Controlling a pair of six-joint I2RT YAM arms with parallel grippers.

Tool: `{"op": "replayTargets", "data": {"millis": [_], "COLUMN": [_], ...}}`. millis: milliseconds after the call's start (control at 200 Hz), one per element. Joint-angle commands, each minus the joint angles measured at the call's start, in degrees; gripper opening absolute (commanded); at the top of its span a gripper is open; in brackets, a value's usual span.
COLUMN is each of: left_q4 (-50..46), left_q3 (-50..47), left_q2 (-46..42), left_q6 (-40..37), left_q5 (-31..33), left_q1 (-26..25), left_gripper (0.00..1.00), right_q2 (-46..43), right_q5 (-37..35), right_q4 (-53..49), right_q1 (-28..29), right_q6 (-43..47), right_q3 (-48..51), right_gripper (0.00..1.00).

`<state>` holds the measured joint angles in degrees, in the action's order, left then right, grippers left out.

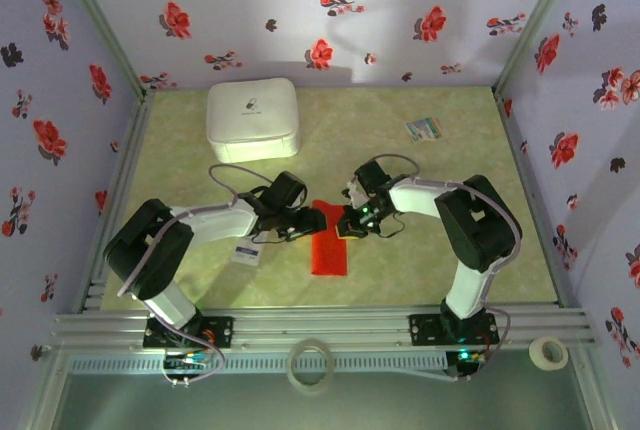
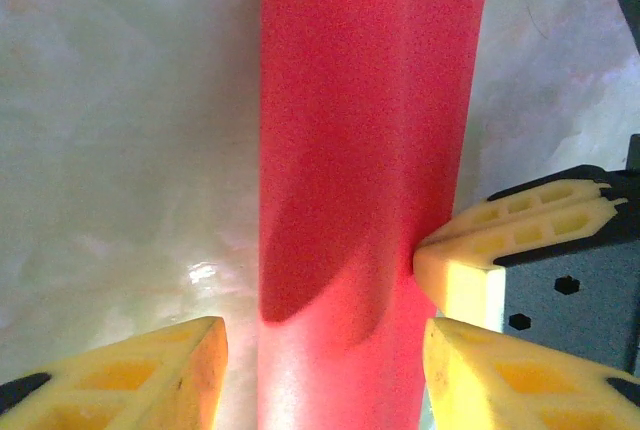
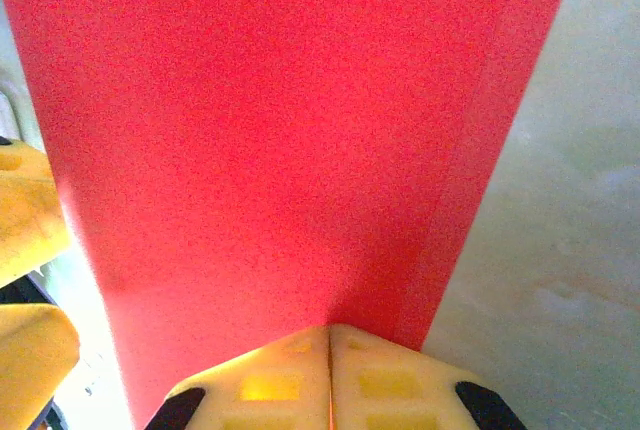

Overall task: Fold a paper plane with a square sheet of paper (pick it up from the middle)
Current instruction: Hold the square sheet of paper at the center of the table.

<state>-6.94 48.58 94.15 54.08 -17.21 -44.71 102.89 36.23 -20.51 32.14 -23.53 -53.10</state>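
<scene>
Left claw (image 2: pixel 322 335) stands half open over the far end of the red paper (image 1: pixel 328 252), one yellow finger on each side of the strip. The right claw (image 3: pixel 330 332) is closed tight, its tips pressed together against the paper's right edge; whether a layer is caught between them I cannot tell. Folded into a long narrow strip, the paper lies on the green table (image 1: pixel 420 260) midway between the two arms, well apart from the white box (image 1: pixel 252 118) at the far left.

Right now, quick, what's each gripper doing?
Left gripper: open, fingers either side of the red paper.
Right gripper: closed, pinching the red paper's edge.
</scene>
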Motion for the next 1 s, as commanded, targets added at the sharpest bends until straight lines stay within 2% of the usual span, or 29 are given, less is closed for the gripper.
{"op": "replayTargets", "data": {"millis": [0,250,350,385,505,605,725,995], "left_q4": [1.9,0.2,-1.7,-2.4,-3.2,-3.7,-4.8,-7.3], "left_q3": [-0.8,-0.2,0.2,0.2,0.5,0.9,1.3,1.4], "left_q2": [1.4,4.4,5.3,5.4,5.9,6.0,5.8,5.9], "left_q6": [-0.7,-1.1,-1.3,-1.3,-1.0,-1.3,-0.9,1.1], "left_q5": [-2.8,-2.2,-0.4,0.2,1.0,1.4,2.8,6.7], "left_q1": [0.2,0.1,-0.1,-0.1,-0.2,-0.3,-0.5,-0.9], "left_gripper": [0.54,0.46,0.44,0.44,0.43,0.43,0.43,0.44], "right_q2": [1.2,0.1,-2.2,-3.9,-12.5,-19.8,-26.2,-30.7], "right_q5": [-0.2,0.3,3.0,1.7,-5.8,-11.2,-11.8,-13.2], "right_q4": [-1.3,0.7,5.4,5.2,3.7,2.0,2.6,4.5], "right_q1": [0.2,0.2,-0.4,-0.7,-2.8,-6.8,-10.1,-10.1], "right_q6": [1.0,-0.6,-4.4,-5.4,-8.3,-11.4,-14.2,-17.6], "right_q3": [-0.6,0.2,0.7,0.6,2.1,5.2,9.9,16.5], "right_gripper": [0.09,0.12,0.17,0.21,0.25,0.28,0.29,0.30]}}
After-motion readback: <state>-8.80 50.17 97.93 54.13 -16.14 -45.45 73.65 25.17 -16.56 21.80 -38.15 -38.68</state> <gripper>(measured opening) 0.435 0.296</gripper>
